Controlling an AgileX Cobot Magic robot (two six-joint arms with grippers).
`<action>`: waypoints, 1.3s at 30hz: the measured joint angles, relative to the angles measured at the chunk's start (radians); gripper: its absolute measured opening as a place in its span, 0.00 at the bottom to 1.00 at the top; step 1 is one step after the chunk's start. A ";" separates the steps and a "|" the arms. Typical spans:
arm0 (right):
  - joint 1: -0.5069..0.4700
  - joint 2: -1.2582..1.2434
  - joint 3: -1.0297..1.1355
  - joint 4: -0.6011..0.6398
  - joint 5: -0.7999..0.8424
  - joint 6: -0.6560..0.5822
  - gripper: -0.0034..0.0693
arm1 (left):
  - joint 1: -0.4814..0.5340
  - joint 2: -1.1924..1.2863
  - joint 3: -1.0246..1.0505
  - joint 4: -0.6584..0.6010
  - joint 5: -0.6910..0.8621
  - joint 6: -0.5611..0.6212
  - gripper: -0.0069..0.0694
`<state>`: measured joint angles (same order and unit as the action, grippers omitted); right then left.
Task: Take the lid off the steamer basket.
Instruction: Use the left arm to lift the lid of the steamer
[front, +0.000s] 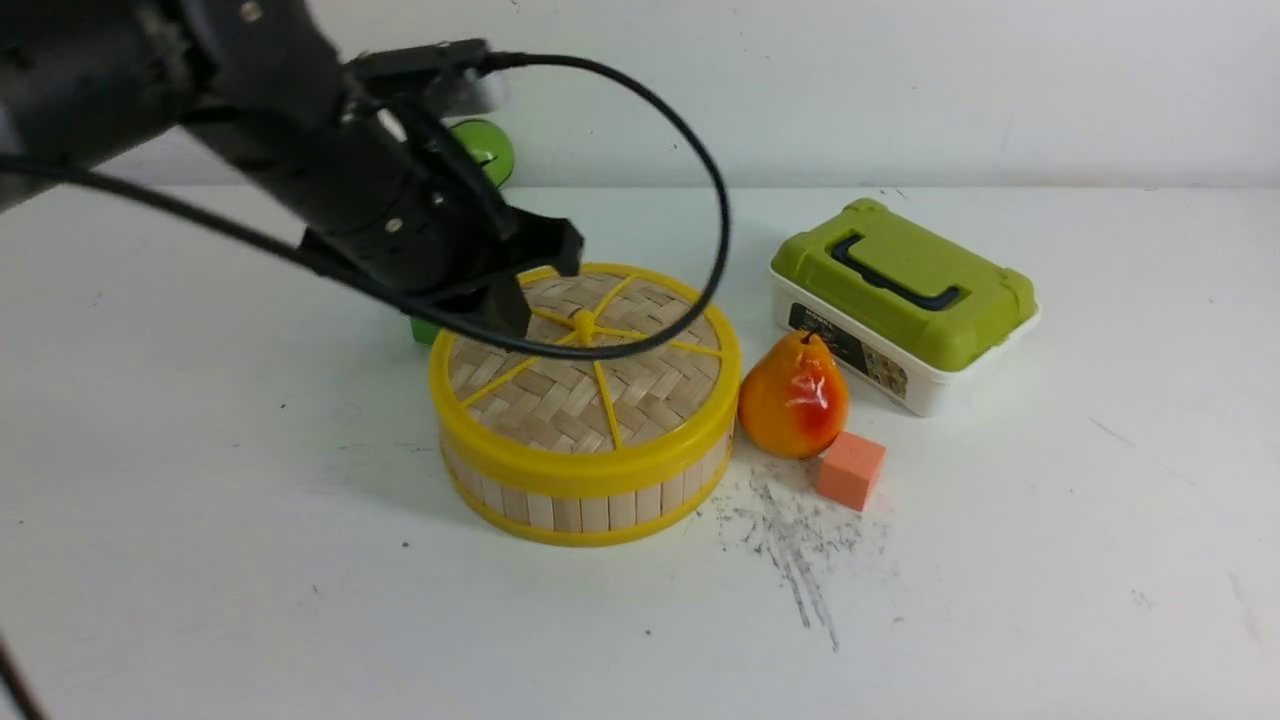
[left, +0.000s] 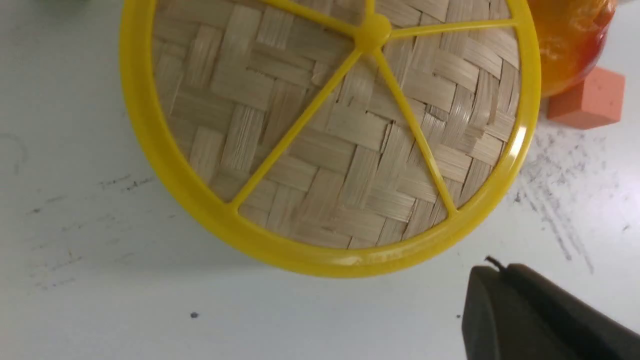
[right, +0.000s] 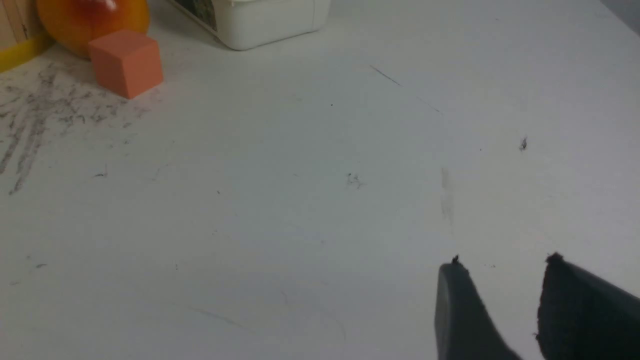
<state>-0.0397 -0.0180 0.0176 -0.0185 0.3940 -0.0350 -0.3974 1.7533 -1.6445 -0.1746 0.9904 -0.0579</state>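
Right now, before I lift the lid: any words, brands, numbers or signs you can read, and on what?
Nothing can be read.
Dark label on the white box: pale print, too small and blurred to read.
Lid, basket, pear, orange block: no writing visible.

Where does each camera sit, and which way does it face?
Front view: between the arms, facing forward at the basket, pear, cube and box; the left pincer hangs over the lid.
Left wrist view: on the left wrist, looking down on the lid; both fingers show.
Right wrist view: on the right wrist, facing the table; the open right pincer shows.
Shared: all three catch the pear and cube.
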 joint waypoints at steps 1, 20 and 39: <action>0.000 0.000 0.000 0.000 0.000 0.000 0.38 | -0.018 0.050 -0.077 0.036 0.055 -0.008 0.08; 0.000 0.000 0.000 0.000 0.000 0.000 0.38 | -0.060 0.449 -0.523 0.251 0.094 -0.096 0.59; 0.000 0.000 0.000 0.000 0.000 0.000 0.38 | -0.060 0.493 -0.528 0.247 0.101 -0.191 0.23</action>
<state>-0.0397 -0.0180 0.0176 -0.0185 0.3940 -0.0350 -0.4576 2.2465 -2.1730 0.0728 1.0917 -0.2487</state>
